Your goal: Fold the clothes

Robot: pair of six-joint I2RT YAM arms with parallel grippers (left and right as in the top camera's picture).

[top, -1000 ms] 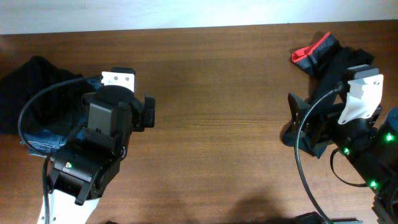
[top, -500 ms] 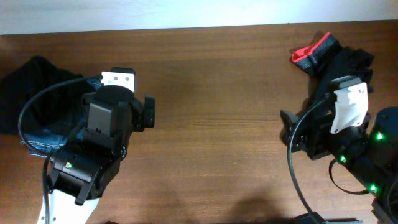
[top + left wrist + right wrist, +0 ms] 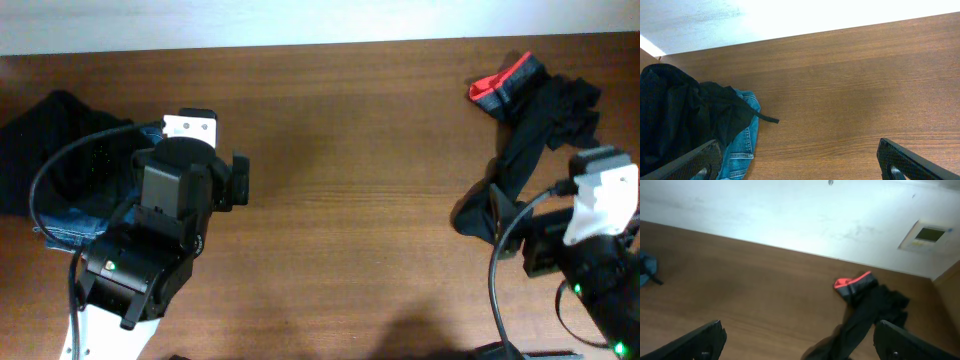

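Left claw [image 3: 801,167] spread wide above the counter [image 3: 350,150], right claw [image 3: 800,347] likewise spread, black garment [image 3: 45,135] overlapping blue jeans [image 3: 70,222] at frame left, red-edged black garment [image 3: 540,120] upper right

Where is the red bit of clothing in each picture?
Overhead: red-edged cloth at top right, at the far end of the black cloth.
Left wrist: not in it.
Right wrist: right of the middle, with the black cloth below it.
Shared landmark: the white wall behind the table.
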